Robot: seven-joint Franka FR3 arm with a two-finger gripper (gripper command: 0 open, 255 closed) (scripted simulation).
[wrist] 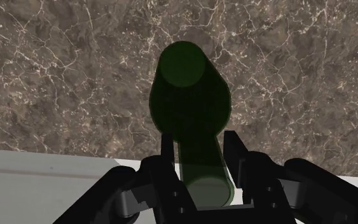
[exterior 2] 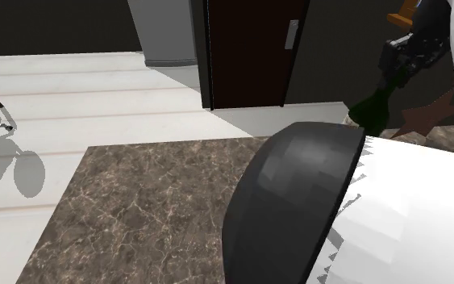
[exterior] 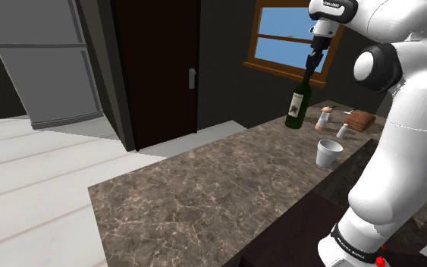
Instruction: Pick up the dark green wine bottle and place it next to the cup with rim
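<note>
A dark green wine bottle (exterior: 299, 105) with a pale label hangs in the air over the far part of the brown marble counter (exterior: 204, 190), tilted slightly. My black gripper (exterior: 312, 67) is shut on its neck from above. In the wrist view both fingers (wrist: 168, 156) clasp the neck and the bottle (wrist: 190, 102) points down at the marble (wrist: 56, 70). The white cup with a rim (exterior: 328, 153) stands on the counter below and toward the shoulder view's right of the bottle. In the second exterior view the bottle (exterior 2: 372, 109) and gripper (exterior 2: 394, 74) show at the upper right.
Two small shaker-like pieces (exterior: 324, 119) (exterior: 342, 130) and a brown block (exterior: 360, 119) stand behind the cup. A dark door (exterior: 155, 68), a window (exterior: 287, 38) and a grey fridge (exterior: 41, 61) lie beyond the counter. My own arm (exterior 2: 354, 218) blocks much of the second exterior view.
</note>
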